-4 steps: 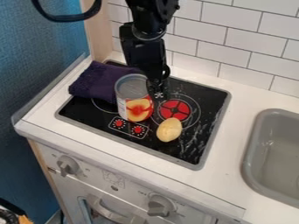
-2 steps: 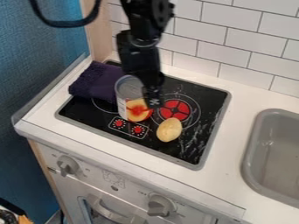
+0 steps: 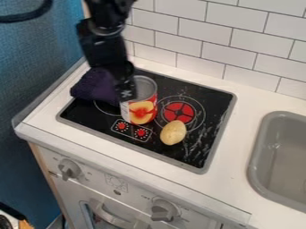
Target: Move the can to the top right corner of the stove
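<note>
Claw was over the left side of the can in camera view; couldn't tell if it was gripping, released or touching. Can stood upright on the stove, long axis vertical, just right of the claw and slightly toward the camera. Target corner lay well off to the claw's right, so the coming move likely needed a secure grip, then a rightward shift.

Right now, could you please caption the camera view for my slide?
Gripper by a can on a stove, with a potato-shaped item and purple cloth.
</note>
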`<state>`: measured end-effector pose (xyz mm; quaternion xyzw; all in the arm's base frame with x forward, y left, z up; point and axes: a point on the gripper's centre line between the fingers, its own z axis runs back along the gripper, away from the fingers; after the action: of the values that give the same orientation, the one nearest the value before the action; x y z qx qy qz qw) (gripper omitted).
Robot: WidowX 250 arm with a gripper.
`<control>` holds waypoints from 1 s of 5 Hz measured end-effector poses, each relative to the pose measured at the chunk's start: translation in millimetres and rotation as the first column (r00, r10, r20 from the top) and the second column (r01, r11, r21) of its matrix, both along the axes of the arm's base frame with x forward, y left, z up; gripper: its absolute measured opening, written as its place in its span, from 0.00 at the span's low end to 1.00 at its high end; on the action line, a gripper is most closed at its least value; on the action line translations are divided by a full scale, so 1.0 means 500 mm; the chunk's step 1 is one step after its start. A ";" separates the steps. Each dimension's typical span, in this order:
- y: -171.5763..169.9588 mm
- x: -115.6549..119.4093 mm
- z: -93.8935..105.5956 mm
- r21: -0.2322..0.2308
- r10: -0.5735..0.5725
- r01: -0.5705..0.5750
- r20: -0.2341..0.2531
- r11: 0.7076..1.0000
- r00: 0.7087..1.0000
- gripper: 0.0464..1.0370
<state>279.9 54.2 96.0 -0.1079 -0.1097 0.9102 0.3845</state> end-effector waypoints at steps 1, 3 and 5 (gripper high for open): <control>0.057 -0.017 -0.043 0.003 0.110 -0.111 -0.077 0.994 0.991 0.96; 0.113 0.001 -0.145 0.018 0.188 -0.188 -0.186 0.982 0.964 0.96; 0.096 0.041 -0.165 -0.021 0.169 -0.176 -0.182 0.984 0.969 0.96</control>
<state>300.5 102.0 13.3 -0.0226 -0.0666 0.9481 0.3102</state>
